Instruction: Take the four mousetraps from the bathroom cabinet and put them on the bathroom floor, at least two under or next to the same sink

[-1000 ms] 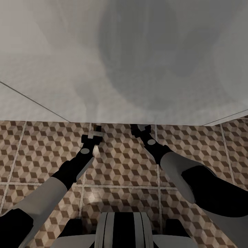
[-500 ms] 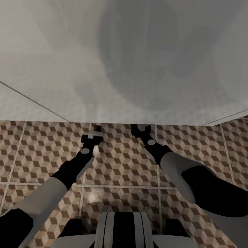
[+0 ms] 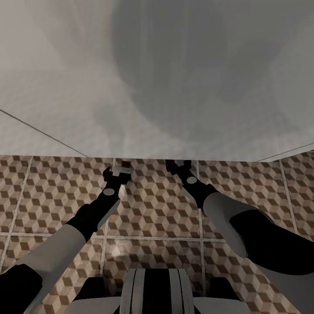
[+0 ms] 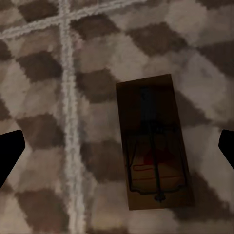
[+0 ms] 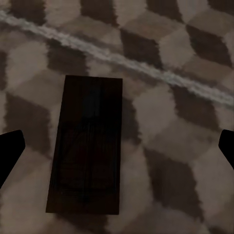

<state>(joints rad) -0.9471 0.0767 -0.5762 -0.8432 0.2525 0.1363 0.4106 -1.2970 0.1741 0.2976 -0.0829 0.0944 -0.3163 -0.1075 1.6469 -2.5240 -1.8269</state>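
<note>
Below the big white sink (image 3: 131, 87), over the patterned floor (image 3: 152, 209), my left gripper (image 3: 117, 171) and right gripper (image 3: 178, 165) hang wide open, empty. One mousetrap (image 4: 152, 146) and another mousetrap (image 5: 87, 146) lie flat, released. I'd judge placing done; next, fetch the remaining traps.

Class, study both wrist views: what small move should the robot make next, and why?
Probably lift both arms away: each mousetrap lies flat on the bathroom floor, and the left gripper and right gripper are open, touching neither.
</note>
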